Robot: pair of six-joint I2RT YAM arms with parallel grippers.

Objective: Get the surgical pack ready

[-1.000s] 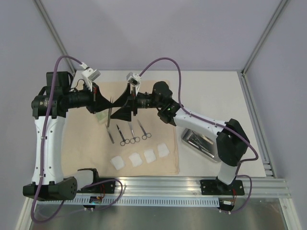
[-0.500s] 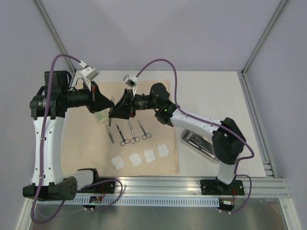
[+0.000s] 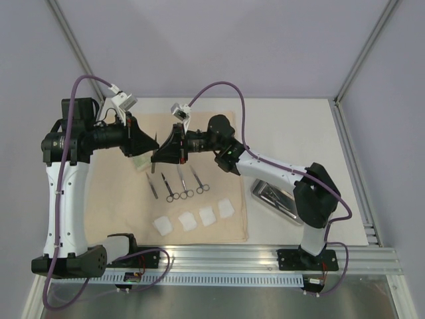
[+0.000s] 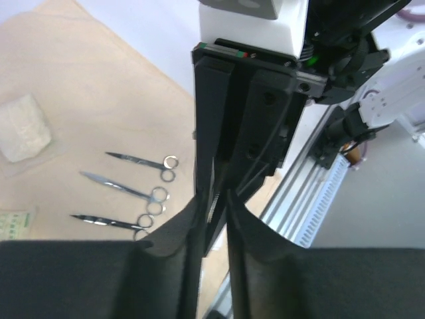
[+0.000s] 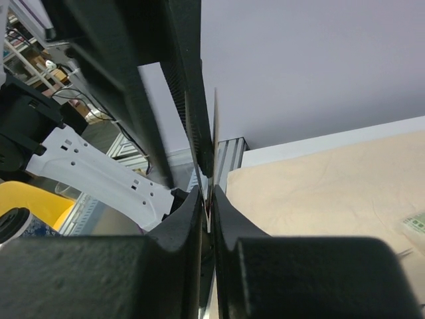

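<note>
Handover above the cloth (image 3: pixel 113 193): the right claw (image 5: pixel 207 206) pinches a thin metal tool (image 5: pixel 214 126), while the left claw (image 4: pixel 214 206) shows narrow jaws, its hold unclear. Next, I reckon, the right should let go so the tool can join the scissors (image 4: pixel 123 186).

Pale lavender walls (image 3: pixel 219 40) fill the upper frame, with aluminium posts (image 3: pixel 68 40) slanting at upper left and right. A white surface (image 3: pixel 299 126) sits centre; a ribbed metal rail (image 3: pixel 252 256) crosses the bottom edge.
</note>
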